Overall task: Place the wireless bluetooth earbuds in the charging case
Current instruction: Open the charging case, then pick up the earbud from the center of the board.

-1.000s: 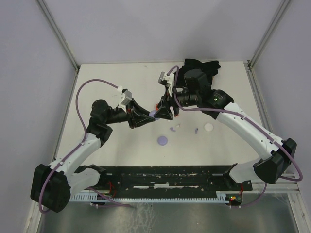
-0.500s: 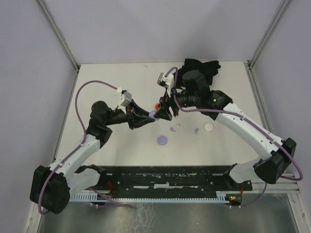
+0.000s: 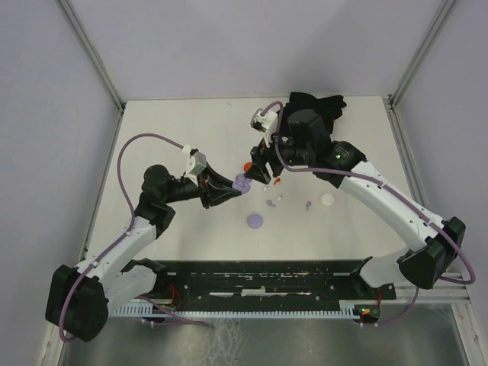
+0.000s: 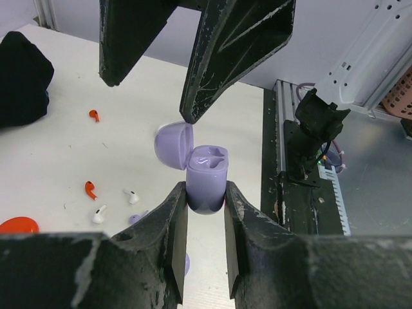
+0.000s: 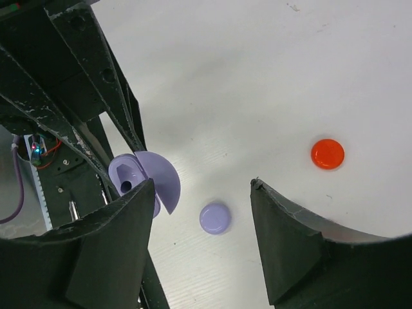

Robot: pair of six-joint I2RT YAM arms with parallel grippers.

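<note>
Two fingers of your left gripper (image 4: 205,188) clamp the lavender charging case (image 4: 207,174), flipped open. Your right gripper (image 5: 199,187) hangs spread and empty just above the case. The earbuds (image 4: 132,196) lie loose below the case; they look light and slick, so pinch across the head.

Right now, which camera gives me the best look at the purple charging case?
The left wrist view. The charging case sits centred and close, pinched in the left gripper, lid flipped open. The right wrist view shows it at the edge, partly behind a finger; the top view shows only a small purple blob.
</note>
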